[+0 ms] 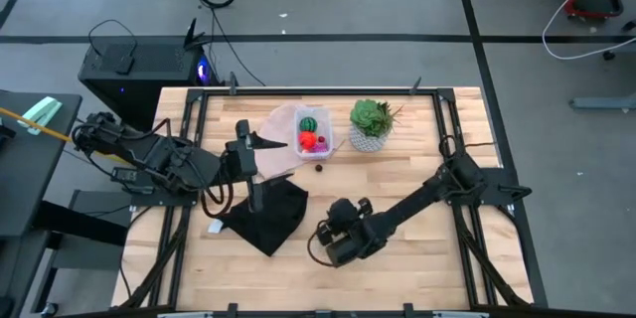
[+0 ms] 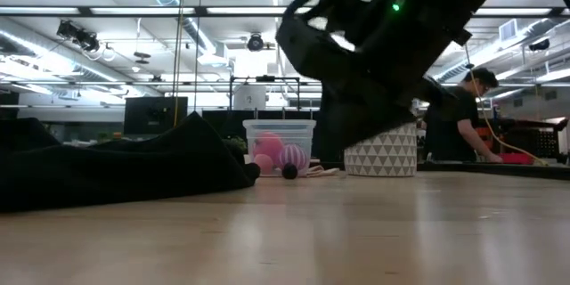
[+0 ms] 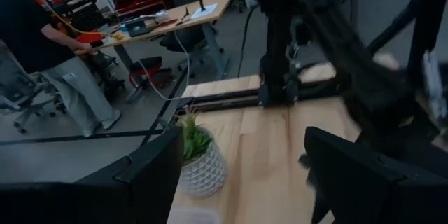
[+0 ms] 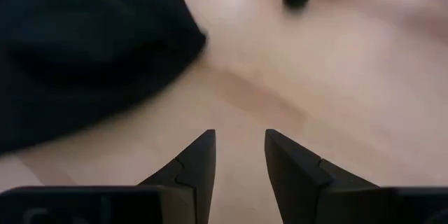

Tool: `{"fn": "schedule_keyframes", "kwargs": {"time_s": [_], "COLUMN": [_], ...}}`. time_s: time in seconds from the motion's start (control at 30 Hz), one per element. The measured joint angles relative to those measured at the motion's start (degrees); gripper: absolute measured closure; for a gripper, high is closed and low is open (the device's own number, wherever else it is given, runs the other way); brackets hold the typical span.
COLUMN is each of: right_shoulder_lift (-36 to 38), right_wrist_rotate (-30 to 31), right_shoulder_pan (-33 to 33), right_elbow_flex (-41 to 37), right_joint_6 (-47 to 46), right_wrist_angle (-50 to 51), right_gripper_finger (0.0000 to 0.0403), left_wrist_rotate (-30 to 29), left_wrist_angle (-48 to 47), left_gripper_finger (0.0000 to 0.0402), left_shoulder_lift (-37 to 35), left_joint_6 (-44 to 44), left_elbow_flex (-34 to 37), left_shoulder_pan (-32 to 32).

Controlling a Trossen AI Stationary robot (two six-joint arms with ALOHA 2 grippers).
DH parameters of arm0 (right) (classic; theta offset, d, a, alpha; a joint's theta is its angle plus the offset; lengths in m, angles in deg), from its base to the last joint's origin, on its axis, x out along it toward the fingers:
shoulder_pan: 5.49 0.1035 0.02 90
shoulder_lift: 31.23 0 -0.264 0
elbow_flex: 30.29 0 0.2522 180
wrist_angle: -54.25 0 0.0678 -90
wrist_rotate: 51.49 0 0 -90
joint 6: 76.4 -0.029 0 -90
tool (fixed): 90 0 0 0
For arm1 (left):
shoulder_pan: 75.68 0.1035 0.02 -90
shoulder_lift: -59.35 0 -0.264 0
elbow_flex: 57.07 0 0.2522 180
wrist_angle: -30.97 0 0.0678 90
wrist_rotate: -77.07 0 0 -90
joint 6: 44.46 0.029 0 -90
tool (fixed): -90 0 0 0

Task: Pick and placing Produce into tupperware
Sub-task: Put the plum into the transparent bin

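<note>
Wooden table (image 1: 417, 189) before you, tub (image 1: 312, 132) of produce (image 1: 309, 139) near the plant pot (image 1: 369, 139), black cloth (image 1: 266, 211) beside your right gripper (image 4: 239, 155), fingers slightly parted and empty, left gripper (image 1: 245, 131) spread wide, empty, person (image 2: 463, 116) beyond.

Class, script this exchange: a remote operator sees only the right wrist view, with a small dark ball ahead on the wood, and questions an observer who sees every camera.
Operator: Where's the tupperware?
Observer: The high view shows the tupperware just beyond the dark ball, beside the plant pot.
Operator: Anything inside?
Observer: A green striped ball and a red-orange piece.
Operator: And the left gripper?
Observer: The left gripper is open, empty, facing the plant pot.
</note>
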Motion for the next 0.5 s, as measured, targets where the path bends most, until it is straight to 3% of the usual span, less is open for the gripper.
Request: {"fn": "schedule_keyframes", "kwargs": {"time_s": [0.2, 0.5], "right_shoulder_lift": [-1.2, -9.5], "right_wrist_rotate": [15.6, 13.7], "right_shoulder_pan": [1.3, -1.4], "right_elbow_flex": [0.2, 0.0], "right_joint_6": [3.0, -2.3], "right_wrist_angle": [-3.3, -14.9], "right_gripper_finger": [0.0273, 0.0265], "left_wrist_rotate": [-1.1, -1.1], "left_wrist_angle": [-3.8, -6.8], "left_gripper_finger": [0.0099, 0.0099], "left_shoulder_lift": [0.0, -1.8], "left_joint_6": [5.3, 8.4], "left_elbow_flex": [0.0, 0.0], "left_shoulder_pan": [0.0, 1.2]}}
